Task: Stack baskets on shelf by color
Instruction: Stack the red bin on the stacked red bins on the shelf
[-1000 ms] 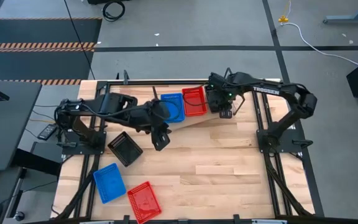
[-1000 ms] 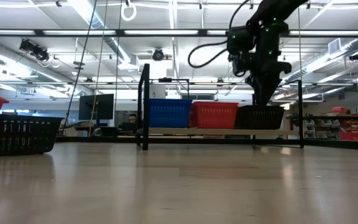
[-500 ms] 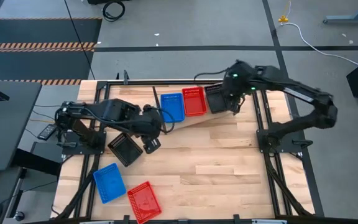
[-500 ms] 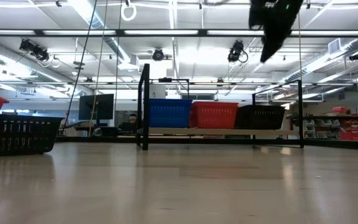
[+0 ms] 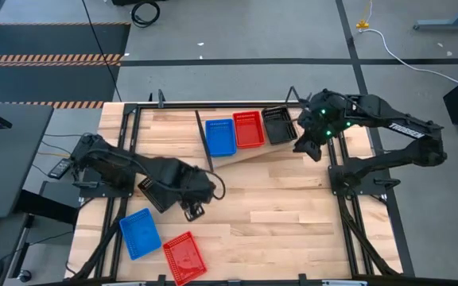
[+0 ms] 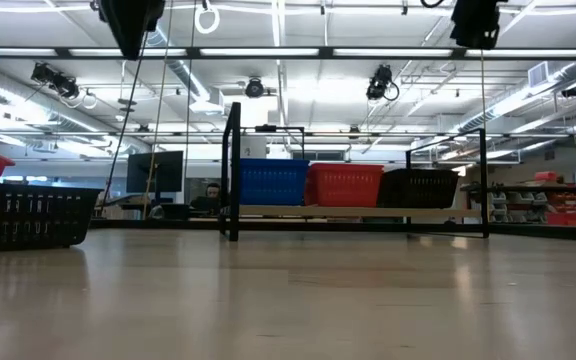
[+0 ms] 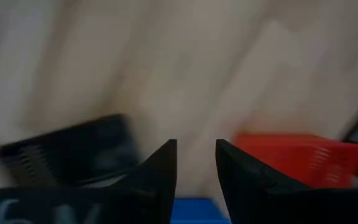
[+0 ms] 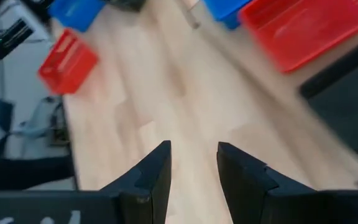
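Observation:
The shelf (image 5: 253, 154) stands at the far middle of the table. A blue basket (image 5: 219, 137), a red basket (image 5: 248, 129) and a black basket (image 5: 277, 125) sit side by side on its plank. Three more baskets lie on the table at the near left: black (image 5: 160, 191), blue (image 5: 139, 233) and red (image 5: 184, 256). My left gripper (image 5: 193, 210) hangs open and empty above the table, just right of the loose black basket. My right gripper (image 5: 312, 151) is open and empty, raised to the right of the shelf's black basket.
The shelf's black wire frame ends (image 6: 232, 170) stand upright at either side of the plank. The arms' black base frames (image 5: 356, 179) run along the table's left and right sides. Bare wood (image 5: 285, 214) lies between the shelf and the near edge.
My right gripper has let go of the black basket, which stays at the shelf's right end. It has risen and drawn away toward the table's right and near side. My left gripper has moved from beside the shelf toward the near edge, closer to the loose baskets.

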Controlling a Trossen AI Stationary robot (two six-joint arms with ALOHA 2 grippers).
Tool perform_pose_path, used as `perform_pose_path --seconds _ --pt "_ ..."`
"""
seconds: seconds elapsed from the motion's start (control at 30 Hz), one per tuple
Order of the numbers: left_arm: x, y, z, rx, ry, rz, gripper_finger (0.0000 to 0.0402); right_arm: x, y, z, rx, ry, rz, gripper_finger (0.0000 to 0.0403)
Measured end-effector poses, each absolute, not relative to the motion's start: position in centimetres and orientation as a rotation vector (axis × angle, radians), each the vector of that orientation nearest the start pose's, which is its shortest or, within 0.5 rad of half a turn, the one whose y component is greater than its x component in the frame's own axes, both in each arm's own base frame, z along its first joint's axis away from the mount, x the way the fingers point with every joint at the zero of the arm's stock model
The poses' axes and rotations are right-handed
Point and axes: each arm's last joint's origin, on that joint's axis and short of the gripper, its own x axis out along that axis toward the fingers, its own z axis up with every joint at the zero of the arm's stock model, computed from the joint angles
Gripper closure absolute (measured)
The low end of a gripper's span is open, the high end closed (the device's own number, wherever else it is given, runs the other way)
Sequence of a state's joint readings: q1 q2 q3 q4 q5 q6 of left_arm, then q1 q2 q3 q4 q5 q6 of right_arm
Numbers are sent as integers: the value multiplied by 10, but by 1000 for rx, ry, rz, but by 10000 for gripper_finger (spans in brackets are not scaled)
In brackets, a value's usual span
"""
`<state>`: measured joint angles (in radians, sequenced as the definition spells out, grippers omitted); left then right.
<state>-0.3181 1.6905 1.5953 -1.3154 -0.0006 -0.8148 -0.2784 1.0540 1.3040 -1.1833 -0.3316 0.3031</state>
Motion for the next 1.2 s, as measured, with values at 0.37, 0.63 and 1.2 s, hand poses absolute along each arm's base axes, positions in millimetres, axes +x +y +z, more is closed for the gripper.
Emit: perform_pose_path --seconds 0.37,0.63,1.2 --pt "291 -175 306 -674 1299 129 285 164 -5 313 693 1160 0 269" --pt "257 -239 309 -746 1279 37 285 163 26 279 693 1191 125 269" --pt "269 -308 251 -845 1253 23 285 183 63 259 698 1059 112 269"
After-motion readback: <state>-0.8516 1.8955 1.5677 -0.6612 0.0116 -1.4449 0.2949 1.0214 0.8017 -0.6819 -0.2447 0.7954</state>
